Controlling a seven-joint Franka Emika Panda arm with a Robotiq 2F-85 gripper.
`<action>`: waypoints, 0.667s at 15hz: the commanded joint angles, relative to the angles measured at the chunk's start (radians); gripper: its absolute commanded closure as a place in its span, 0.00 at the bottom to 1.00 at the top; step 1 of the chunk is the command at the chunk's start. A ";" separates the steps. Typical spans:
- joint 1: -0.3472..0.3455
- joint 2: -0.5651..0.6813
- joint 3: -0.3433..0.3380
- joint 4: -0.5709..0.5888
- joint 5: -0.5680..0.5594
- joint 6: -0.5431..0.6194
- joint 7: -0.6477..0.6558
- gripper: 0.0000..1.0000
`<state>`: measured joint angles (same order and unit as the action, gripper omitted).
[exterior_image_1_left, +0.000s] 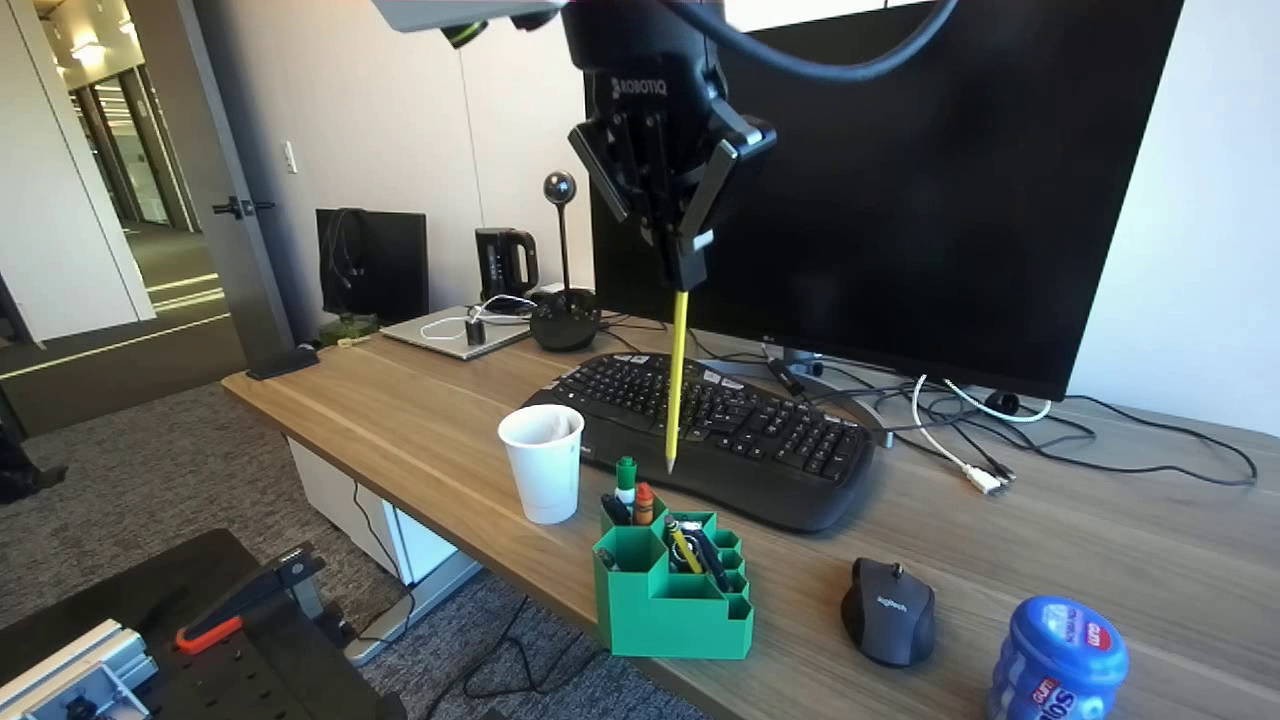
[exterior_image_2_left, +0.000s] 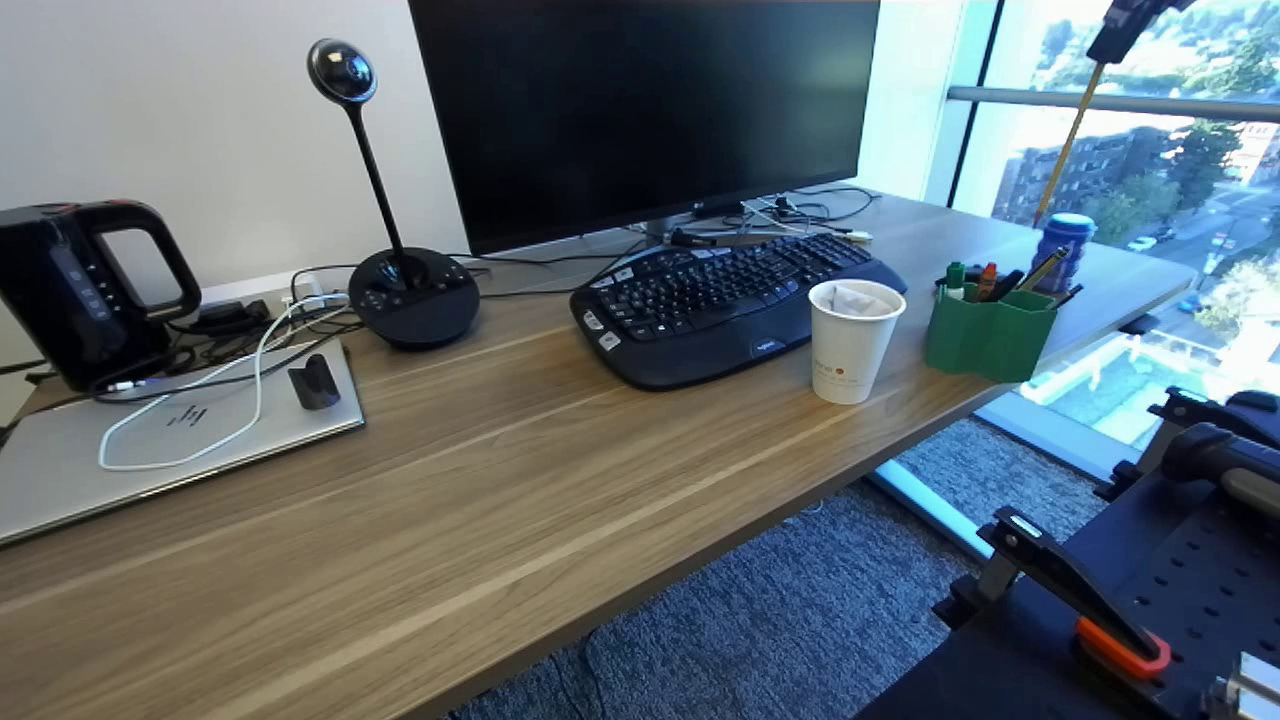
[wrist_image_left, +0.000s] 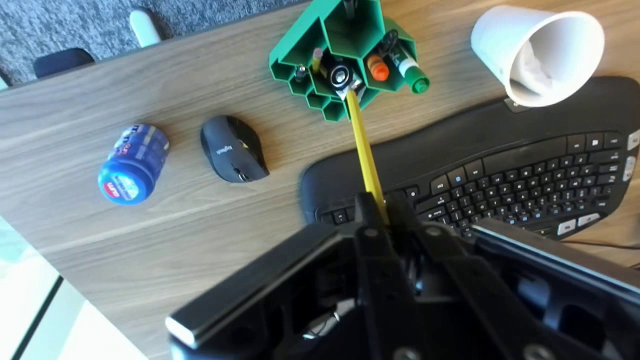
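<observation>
The yellow pencil hangs below my gripper, its free end pointing down and the shaft leaning a little. In both exterior views that lower end is in the air, higher than the green pen holder and apart from it. From the wrist view I look down along the shaft, and its far end overlaps the pen holder's compartments in my line of sight.

My jaws are clamped on the upper part of the pencil; in the wrist view I see a fingertip on either side of it.

The pen holder stands near the edge of the desk, with another yellow pencil, a green marker and an orange crayon in it. A white cup stands upright near it, something white crumpled inside. The black keyboard lies just beyond these two. On the holder's side away from the cup I have a dark mouse and a blue gum jar.
</observation>
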<state>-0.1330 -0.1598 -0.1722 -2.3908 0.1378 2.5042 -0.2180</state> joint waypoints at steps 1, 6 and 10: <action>-0.016 -0.045 -0.025 0.000 -0.040 -0.100 -0.050 0.98; -0.025 -0.042 -0.045 0.005 -0.061 -0.129 -0.085 0.98; -0.014 -0.041 -0.054 -0.002 -0.028 -0.119 -0.139 0.98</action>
<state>-0.1540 -0.1885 -0.2138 -2.3920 0.0995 2.4082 -0.3094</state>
